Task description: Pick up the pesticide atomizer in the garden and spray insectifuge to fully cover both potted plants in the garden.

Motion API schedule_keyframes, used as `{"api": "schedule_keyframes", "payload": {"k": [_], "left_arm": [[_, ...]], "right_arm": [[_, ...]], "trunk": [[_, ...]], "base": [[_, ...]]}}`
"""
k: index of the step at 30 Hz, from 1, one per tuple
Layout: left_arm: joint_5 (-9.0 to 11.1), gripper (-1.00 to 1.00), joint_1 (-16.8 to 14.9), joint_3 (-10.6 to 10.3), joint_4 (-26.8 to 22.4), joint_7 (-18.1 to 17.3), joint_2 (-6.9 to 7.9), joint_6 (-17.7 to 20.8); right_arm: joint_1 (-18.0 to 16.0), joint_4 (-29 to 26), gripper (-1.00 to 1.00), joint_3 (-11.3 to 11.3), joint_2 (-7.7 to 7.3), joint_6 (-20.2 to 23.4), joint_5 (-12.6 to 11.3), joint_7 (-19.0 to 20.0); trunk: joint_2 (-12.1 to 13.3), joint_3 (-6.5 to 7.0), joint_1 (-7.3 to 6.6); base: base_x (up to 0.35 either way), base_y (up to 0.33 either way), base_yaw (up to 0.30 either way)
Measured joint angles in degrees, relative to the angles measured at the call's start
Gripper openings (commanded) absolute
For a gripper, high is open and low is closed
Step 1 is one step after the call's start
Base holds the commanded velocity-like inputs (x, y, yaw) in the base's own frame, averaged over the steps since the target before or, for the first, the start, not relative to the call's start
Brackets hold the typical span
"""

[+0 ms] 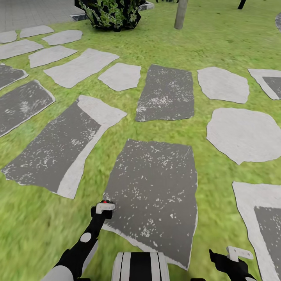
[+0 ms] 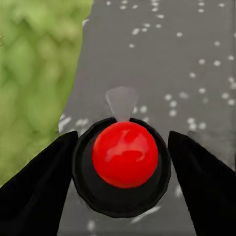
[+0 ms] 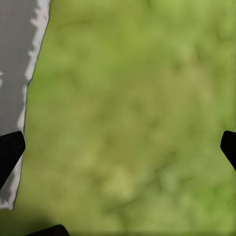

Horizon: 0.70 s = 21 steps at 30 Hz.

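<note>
Looking down over the lawn [image 1: 35,218] and its stepping stones [image 1: 156,195], I'd say the first part is done: the left gripper [image 2: 120,162] has its two dark fingers closed against the sides of the pesticide atomizer [image 2: 125,155], seen end-on as a red dome in a black collar. In the head view the atomizer [image 1: 104,207] sits at the tip of the left arm, over the left edge of a dark stone. Its long axis runs along the fingers, roughly straight down, with a pale nozzle-like tip toward the stone. The right gripper [image 3: 118,147] hangs spread and empty over grass. Neither potted plant is before me, so the spraying looks wholly undone; a leafy shrub [image 1: 111,13] stands far ahead.
</note>
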Motion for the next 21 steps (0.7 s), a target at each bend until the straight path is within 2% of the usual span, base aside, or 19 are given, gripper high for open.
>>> {"api": "schedule_keyframes", "payload": {"k": [21], "left_arm": [[-0.01, -1.0, 0.0, -0.02, -0.08, -0.03, 0.0, -0.01]], "right_arm": [[0.0, 0.0, 1.0, -0.02, 0.0, 0.0, 0.02, -0.02]], "trunk": [[0.0, 0.0, 0.0]], "base": [[0.0, 0.0, 0.0]]}}
